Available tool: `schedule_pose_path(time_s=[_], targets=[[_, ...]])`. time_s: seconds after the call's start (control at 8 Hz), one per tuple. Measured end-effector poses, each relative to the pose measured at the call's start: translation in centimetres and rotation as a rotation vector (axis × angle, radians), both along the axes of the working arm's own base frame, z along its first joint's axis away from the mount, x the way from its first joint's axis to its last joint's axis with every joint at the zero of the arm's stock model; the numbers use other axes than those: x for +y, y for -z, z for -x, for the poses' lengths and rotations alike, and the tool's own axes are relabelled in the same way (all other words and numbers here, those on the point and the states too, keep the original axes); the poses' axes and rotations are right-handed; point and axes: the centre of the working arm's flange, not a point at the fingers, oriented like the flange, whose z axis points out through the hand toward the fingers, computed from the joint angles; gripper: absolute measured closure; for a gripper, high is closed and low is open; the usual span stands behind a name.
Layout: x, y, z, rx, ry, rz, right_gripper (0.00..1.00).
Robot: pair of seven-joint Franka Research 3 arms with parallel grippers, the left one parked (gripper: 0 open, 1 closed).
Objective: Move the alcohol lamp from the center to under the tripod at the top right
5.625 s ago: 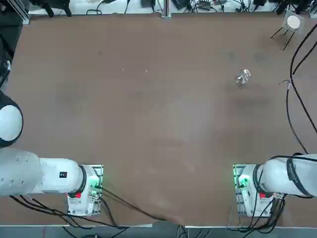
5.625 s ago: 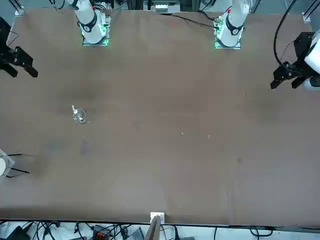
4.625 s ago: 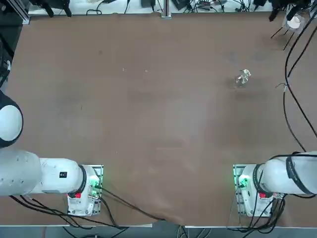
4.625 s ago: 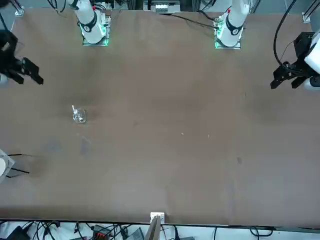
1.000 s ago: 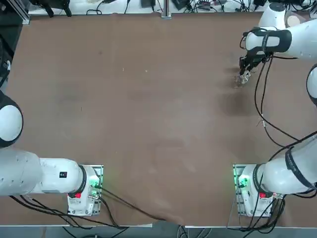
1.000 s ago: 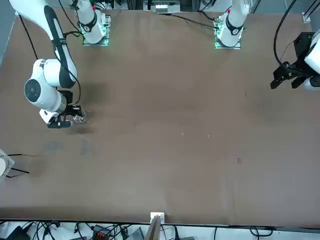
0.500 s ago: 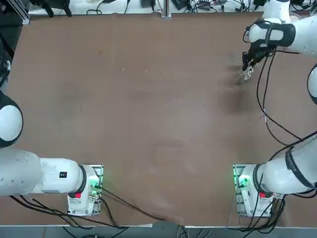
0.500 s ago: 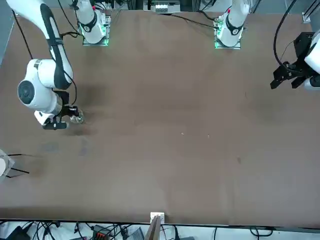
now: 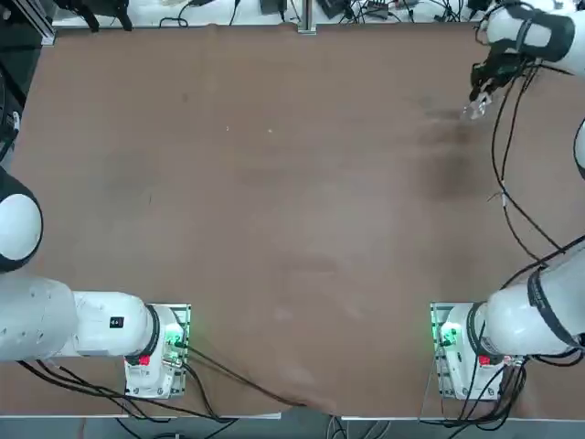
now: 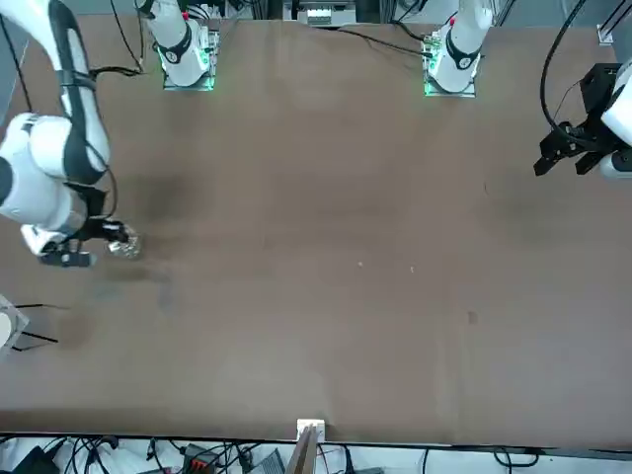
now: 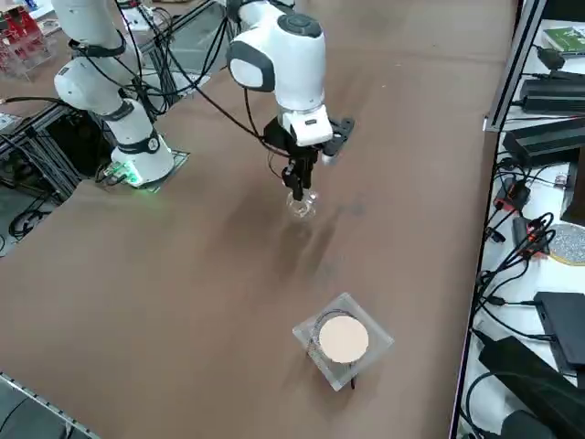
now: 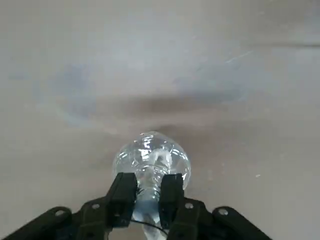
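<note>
The alcohol lamp, a small clear glass bottle, showed no visible liquid level in the wrist view; what it held could not be told. The right gripper had its two fingers pinched narrow on the lamp's neck, with the round belly of the bottle hanging just beyond the fingertips. In the right side view the lamp hung from the gripper in the upper middle of the frame, well above the brown table, its shadow just beside it. The tripod, a round pale disc on thin wire legs, stood in the lower middle of that frame, well apart from the lamp, with bare tabletop between them. In the top view the gripper and lamp sat at the upper right, near the table's far edge. In the front view the lamp was at the left, and a sliver of the tripod showed at the left border below it.
</note>
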Motion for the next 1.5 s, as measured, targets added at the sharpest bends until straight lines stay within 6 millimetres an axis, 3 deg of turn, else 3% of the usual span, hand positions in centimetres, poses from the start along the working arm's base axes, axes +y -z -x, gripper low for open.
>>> schedule_pose_path(time_s=[0.5,0.62,1.12,1.5], targets=[[-11.9,2.8,-3.0,-0.032,0.169,0.022,0.71],[-13.9,3.6,-3.8,-0.043,0.196,0.024,0.71],[-16.8,5.7,-7.7,-0.093,0.211,0.047,0.71],[-17.5,6.5,-9.0,-0.109,0.212,0.057,0.71]])
